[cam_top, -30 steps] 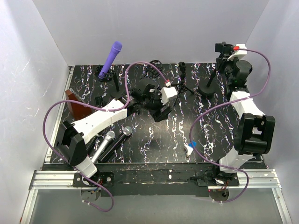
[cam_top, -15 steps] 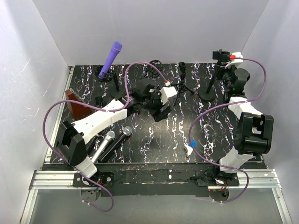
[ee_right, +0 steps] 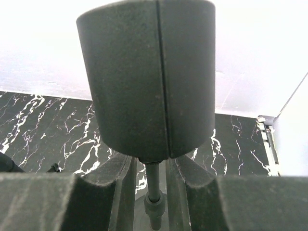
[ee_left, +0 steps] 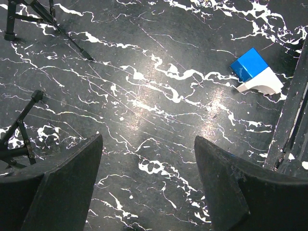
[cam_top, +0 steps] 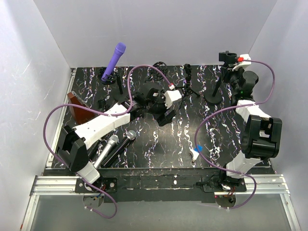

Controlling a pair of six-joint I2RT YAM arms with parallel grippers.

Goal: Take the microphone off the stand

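Observation:
A purple microphone sits tilted in a black stand at the back left. My left gripper hangs open and empty over the middle of the table, to the right of that stand; its wrist view shows only bare table between the fingers. My right gripper at the back right is shut on the black holder on top of a second stand, which has a thin pole and a round base. That holder carries no microphone.
A silver microphone and a black one lie at the front left. A small tripod stands at mid back. A blue and white block lies front right, also in the left wrist view. A brown object sits at the left edge.
My right gripper has moved down with the stand's top. The left gripper has barely shifted.

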